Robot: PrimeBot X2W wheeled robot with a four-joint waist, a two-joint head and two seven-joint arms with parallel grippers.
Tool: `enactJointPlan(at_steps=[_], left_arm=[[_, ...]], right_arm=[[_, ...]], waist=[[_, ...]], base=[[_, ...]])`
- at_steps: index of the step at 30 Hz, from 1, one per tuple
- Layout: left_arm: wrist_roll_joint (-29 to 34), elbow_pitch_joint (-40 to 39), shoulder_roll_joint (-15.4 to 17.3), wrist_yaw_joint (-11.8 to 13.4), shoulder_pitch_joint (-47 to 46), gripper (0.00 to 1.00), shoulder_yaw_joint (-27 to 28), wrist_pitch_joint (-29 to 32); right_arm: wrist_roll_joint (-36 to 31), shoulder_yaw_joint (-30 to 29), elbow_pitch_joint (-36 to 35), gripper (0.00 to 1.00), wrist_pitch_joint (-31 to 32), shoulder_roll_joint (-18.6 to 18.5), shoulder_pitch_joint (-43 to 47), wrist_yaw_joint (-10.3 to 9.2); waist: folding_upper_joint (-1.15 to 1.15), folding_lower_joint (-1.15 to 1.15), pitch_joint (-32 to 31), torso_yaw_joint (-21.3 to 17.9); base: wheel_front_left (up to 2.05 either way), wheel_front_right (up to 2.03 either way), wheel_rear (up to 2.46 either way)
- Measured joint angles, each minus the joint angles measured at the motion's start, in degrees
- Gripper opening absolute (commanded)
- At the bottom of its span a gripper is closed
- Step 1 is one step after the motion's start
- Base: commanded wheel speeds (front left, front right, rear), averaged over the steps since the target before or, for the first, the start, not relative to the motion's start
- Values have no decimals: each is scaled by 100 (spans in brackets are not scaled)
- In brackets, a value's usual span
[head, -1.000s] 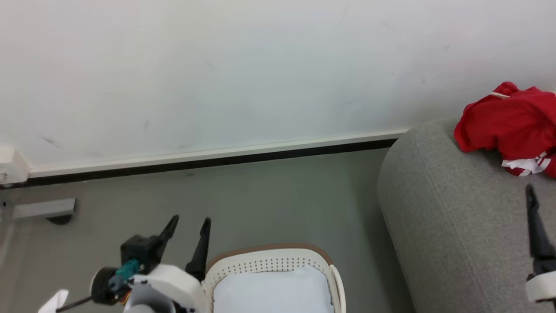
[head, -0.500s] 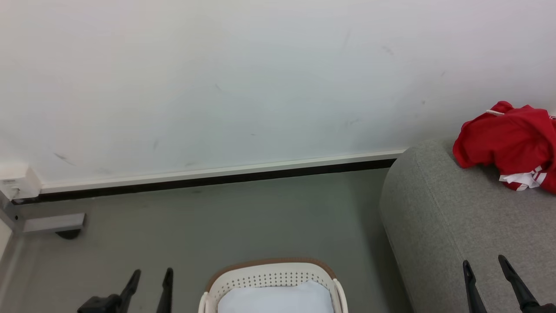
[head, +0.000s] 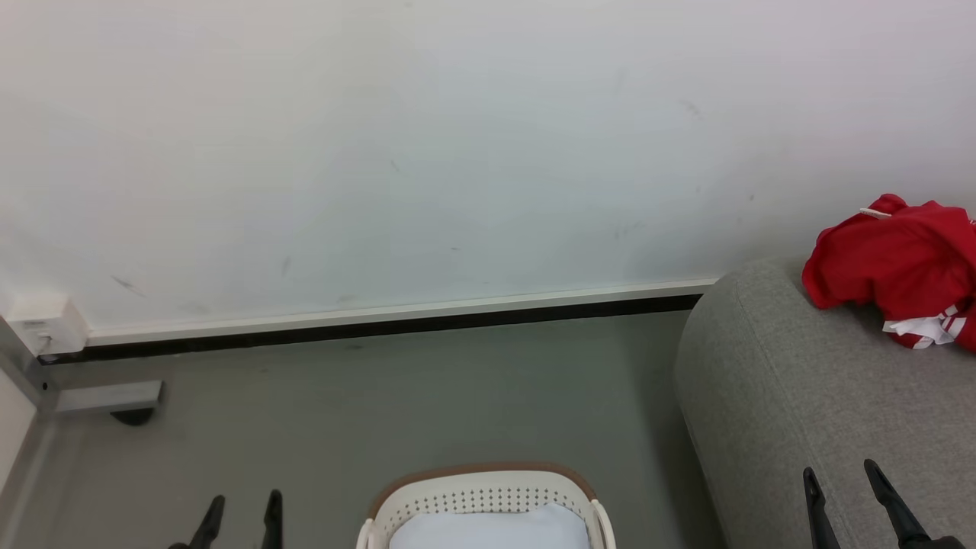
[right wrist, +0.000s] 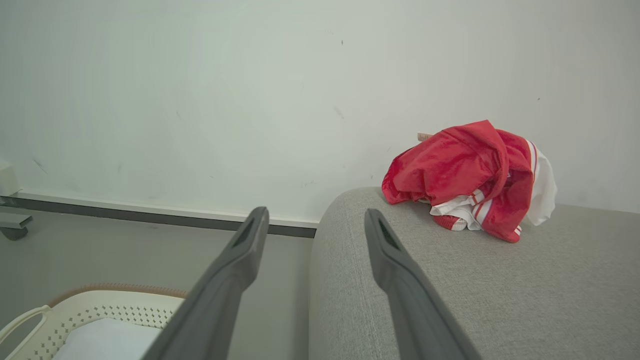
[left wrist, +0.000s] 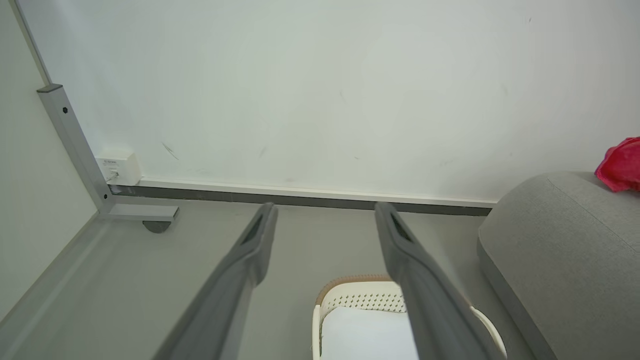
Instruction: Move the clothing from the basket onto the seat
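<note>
The red clothing (head: 896,263) with white striped trim lies crumpled on the grey seat (head: 808,396) by the wall, also plain in the right wrist view (right wrist: 470,175). The cream basket (head: 480,499) with a brown rim stands on the floor at the bottom centre, holding a pale white cloth (head: 488,530). My left gripper (head: 240,509) is open at the lower left, left of the basket, empty. Over the seat's front, at the lower right, my right gripper (head: 839,476) is open with nothing between its fingers, well short of the clothing.
A white wall with a dark skirting runs behind. A grey metal frame leg with a foot (head: 110,396) and a white wall box (head: 46,324) stand at the far left. Grey floor (head: 427,396) lies between the basket and the wall.
The head view has tilted up, so everything sits lower. Both grippers have drawn back toward the bottom edge; the right one now shows both fingers. The clothing lies still on the seat.
</note>
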Motion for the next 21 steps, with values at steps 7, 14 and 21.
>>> enactJointPlan(at_steps=[7, 14, 21], left_arm=[[336, 111, -230, -268, -12, 100, 282, 0], [570, 166, -428, -455, -21, 100, 528, 0], [744, 197, -558, -595, -25, 100, 724, 0]], right_arm=[[26, 47, 46, 100, 0, 20, 1, -1], [108, 101, 199, 100, 0, -8, 0, 0], [146, 137, 248, 100, 0, -35, -14, -1]], waist=[[0, 0, 9, 18], [0, 0, 16, 21], [0, 0, 5, 47]], base=[[0, 0, 0], [0, 0, 0], [0, 0, 0]])
